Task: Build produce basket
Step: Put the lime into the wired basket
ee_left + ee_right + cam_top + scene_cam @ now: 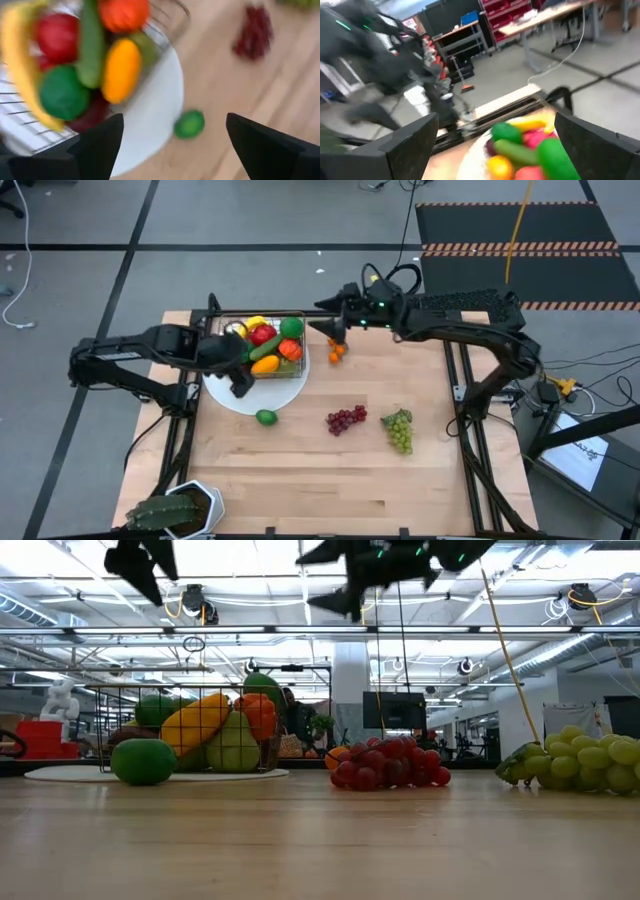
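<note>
The basket (268,345) stands on the round white plate (255,395) in the upper left part of the worktop (320,470) in the high view, and it is already full of produce: banana, red apple, green pieces, a yellow-orange piece. Several items lie outside it: a lime (266,417) just below the plate's edge, a bunch of red grapes (346,419) near the centre, a bunch of green grapes (400,429) to the right of it, and a few small orange fruits (337,352) just to the right of the basket. The left tool (240,383) hangs over the plate at the lower left corner of the basket, with its fingers wide apart and empty; in the left wrist view the lime (189,124) shows between them, farther ahead. The right tool (333,330) is above the upper right side of the basket, also wide and holding nothing, and the orange fruits lie directly below it in the high view. I judge that the lime is the nearest piece for the left arm, down and slightly right of its tool, and being round it needs no special turn. The green grapes point their long axis up-down in the high view, the red grapes lie more left-right; both are nearer to the right arm.
</note>
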You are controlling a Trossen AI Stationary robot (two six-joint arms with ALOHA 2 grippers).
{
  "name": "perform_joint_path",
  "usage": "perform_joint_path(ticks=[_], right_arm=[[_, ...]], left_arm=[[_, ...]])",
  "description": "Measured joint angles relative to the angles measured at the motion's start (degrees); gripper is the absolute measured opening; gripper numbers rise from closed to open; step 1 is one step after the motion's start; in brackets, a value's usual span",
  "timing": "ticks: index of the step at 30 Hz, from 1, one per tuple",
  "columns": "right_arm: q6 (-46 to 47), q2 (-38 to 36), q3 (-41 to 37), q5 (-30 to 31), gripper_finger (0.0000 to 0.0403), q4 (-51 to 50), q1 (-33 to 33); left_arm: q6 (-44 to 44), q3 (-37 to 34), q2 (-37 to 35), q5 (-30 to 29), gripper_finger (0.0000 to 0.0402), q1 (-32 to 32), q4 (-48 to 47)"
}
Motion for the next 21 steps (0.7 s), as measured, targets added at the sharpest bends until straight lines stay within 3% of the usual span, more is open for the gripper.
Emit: perform_joint_path(ticks=[4, 10, 16, 21], right_arm=[[6.9, -5.8, 0.0, 3.7, 0.0391, -8.7, 4.5], [16.7, -10.7, 0.0, 11.6, 0.0391, -14.7, 16.4], [22.5, -11.2, 0.0, 27.9, 0.0391, -16.5, 30.1], [24.9, -10.9, 0.0, 41.8, 0.0391, -16.6, 38.1]], left_arm=[[4.0, -5.1, 0.1, 5.0, 0.0351, -2.5, 3.1], [10.1, -12.0, 0.1, 5.6, 0.0351, -8.2, 13.1], [18.3, -20.4, 0.1, 5.7, 0.0351, -14.1, 25.5], [23.3, -26.9, 0.1, 5.6, 0.0351, -17.7, 29.7]])
